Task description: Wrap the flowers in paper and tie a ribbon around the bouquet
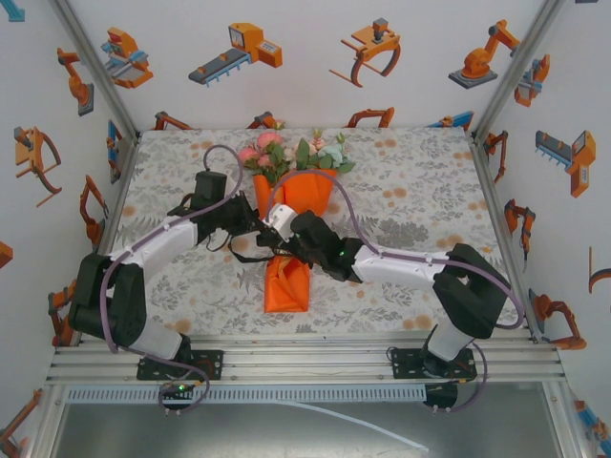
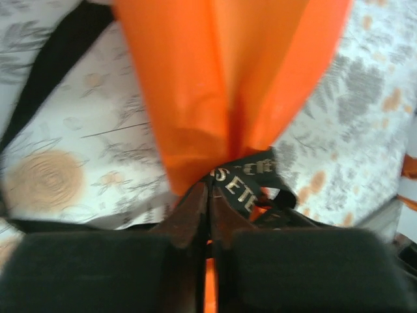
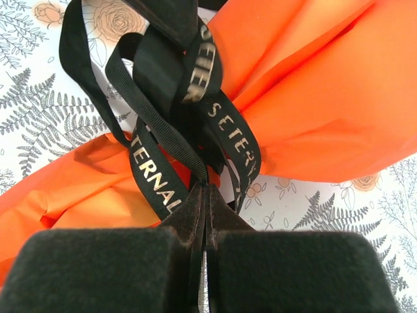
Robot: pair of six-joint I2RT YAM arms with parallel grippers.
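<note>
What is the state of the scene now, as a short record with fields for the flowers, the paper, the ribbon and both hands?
flowers: heads stick out of the paper's far end
paper: orange, wrapped around the bunch, gathered at the middle
ribbon: black, looped around the gathered middle
left hand: at the ribbon, grip unclear
right hand: shut on a ribbon strand

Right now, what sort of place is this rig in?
Probably a robot data-collection booth: white walls printed with orange robot-arm cartoons, aluminium frame rails, a floral tablecloth under the bouquet.
</note>
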